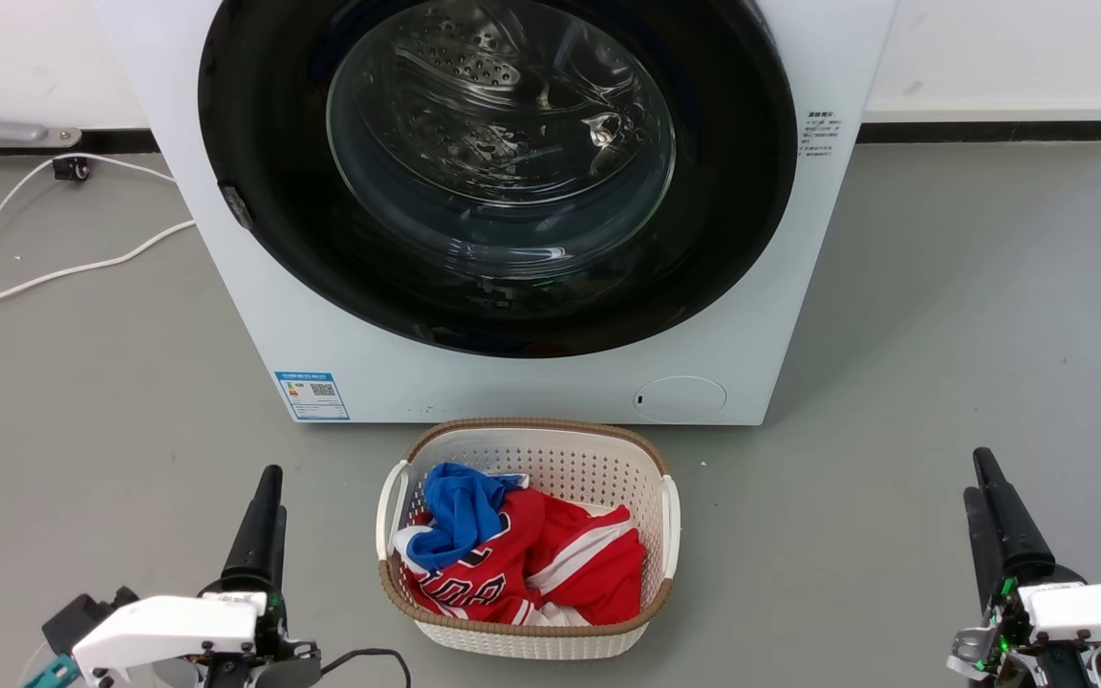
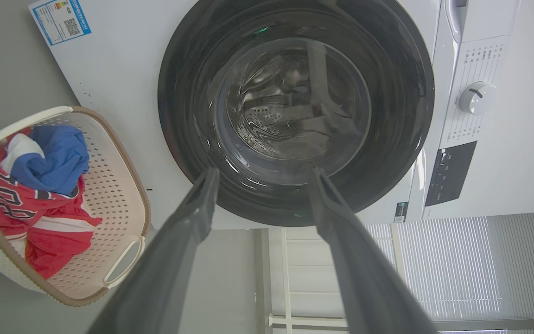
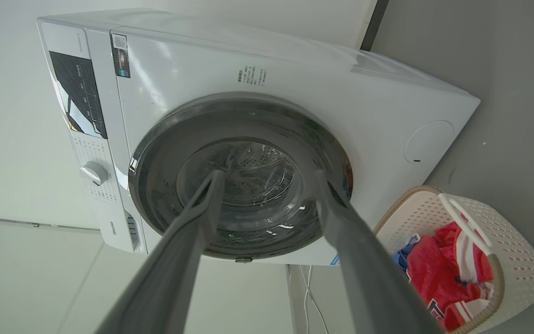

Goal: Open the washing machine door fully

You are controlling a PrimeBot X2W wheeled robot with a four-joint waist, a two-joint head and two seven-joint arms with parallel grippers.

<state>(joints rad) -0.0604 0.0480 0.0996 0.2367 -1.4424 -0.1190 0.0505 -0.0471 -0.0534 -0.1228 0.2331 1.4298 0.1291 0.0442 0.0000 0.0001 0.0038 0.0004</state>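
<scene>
The white washing machine (image 1: 531,382) stands straight ahead on the grey floor. Its round black washing machine door (image 1: 264,143) with the clear glass bowl lies flat against the front, closed. A small grey catch sits on the door's left edge. My left gripper (image 1: 273,489) is low at the left, well short of the machine. In the left wrist view it (image 2: 264,171) is open, pointing at the door (image 2: 295,116). My right gripper (image 1: 978,473) is low at the right, also far from the machine. It (image 3: 268,174) is open, with the door (image 3: 248,185) beyond it.
A white laundry basket (image 1: 531,425) with red and blue clothes sits on the floor just before the machine, between my two arms. White cables (image 1: 34,277) trail over the floor at the left. A wall with a dark baseboard runs behind.
</scene>
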